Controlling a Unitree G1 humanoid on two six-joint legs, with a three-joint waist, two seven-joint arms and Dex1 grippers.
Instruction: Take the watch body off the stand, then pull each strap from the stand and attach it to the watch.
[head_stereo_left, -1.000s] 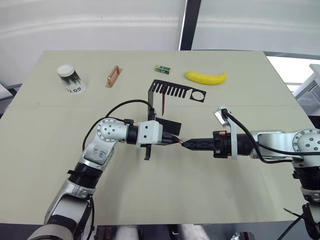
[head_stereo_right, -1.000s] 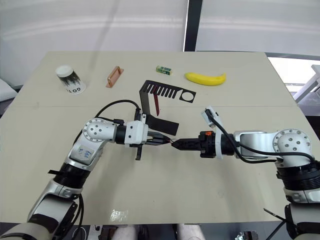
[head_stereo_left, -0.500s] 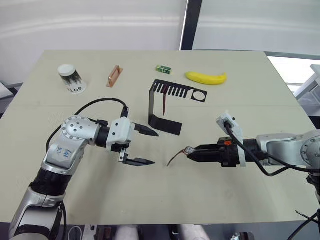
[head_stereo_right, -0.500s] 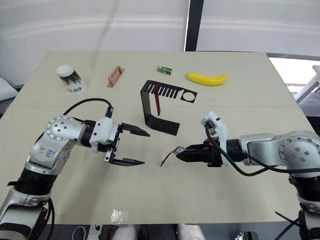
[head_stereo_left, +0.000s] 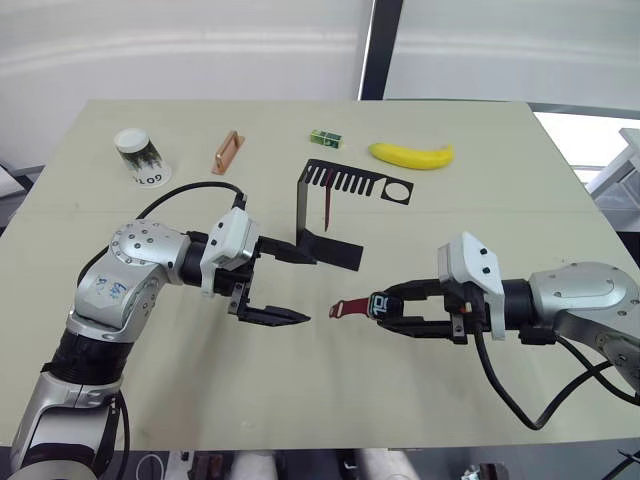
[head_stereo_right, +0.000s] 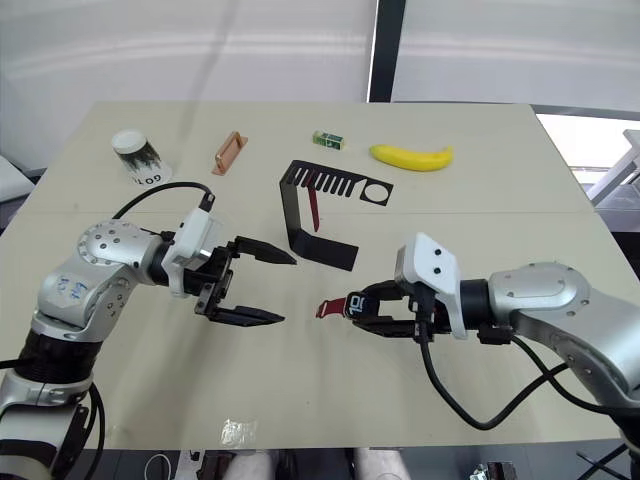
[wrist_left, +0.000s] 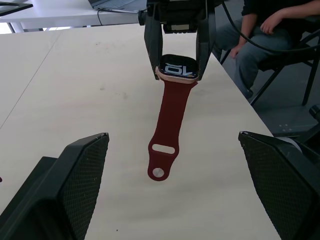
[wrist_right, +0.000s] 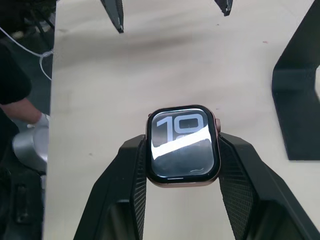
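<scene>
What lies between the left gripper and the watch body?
In the left wrist view, only the attached dark-red strap reaches from the watch body toward the left gripper; otherwise bare table.

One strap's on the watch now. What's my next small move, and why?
Probably keep the open left claw still while the right claw turns and levels the watch in front of it; the second strap still hangs from the stand's slotted top. The right claw is shut on the watch body, one maroon strap is attached, and the watch's other end shows no strap.
</scene>
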